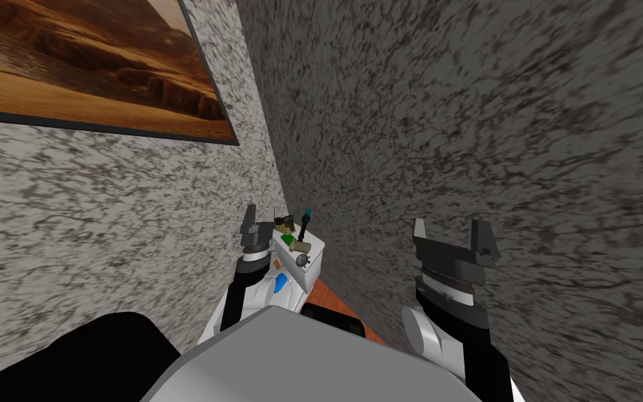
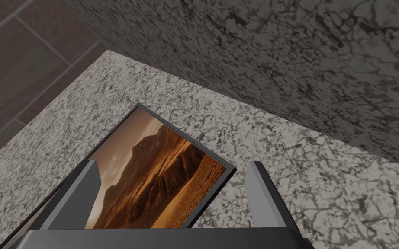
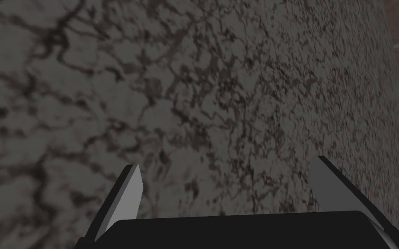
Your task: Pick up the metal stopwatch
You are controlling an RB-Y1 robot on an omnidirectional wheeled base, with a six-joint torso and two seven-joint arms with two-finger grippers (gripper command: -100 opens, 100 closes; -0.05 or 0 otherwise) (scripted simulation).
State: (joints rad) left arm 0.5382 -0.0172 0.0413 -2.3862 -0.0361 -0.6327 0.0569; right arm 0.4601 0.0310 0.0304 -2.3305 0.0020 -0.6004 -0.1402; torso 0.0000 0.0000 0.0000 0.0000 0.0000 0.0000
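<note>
Lies as a small, round, dark grey stopwatch (image 1: 302,260) with a short stem on the top of a white box-shaped unit (image 1: 316,252), pushed into the corner where two speckled grey walls (image 1: 487,139) meet. Sits near the front right part of that top, clear on its near side and so open to a reach from above.

Shares the top with clutter further back: a tan lump (image 1: 300,246) just beside it, a green piece (image 1: 287,239) behind that, a dark upright stick with a blue tip (image 1: 305,219), and a dark glasses-like shape (image 1: 284,223) at the far end. Looks too small here to tell whether stopwatch and tan lump touch. Probably calls for a narrow, careful close to avoid dragging the neighbour along.

Hovers just beside the left end of the unit: the left gripper (image 1: 260,222), light grey fingers (image 2: 261,190) standing apart with nothing between them. Points upward along the wall, away from the top, so seems parked in a carrying pose, not aimed. Being the nearer one, appears the likely picker; would need the wrist tipped down and shifted across the clutter toward the stopwatch.

Hangs well apart to the right, near the other wall: the right gripper (image 1: 450,236), fingers (image 3: 130,194) likewise spread and empty, apparently kept out of the way.

Judged as early approach: nothing grasped yet.
</note>
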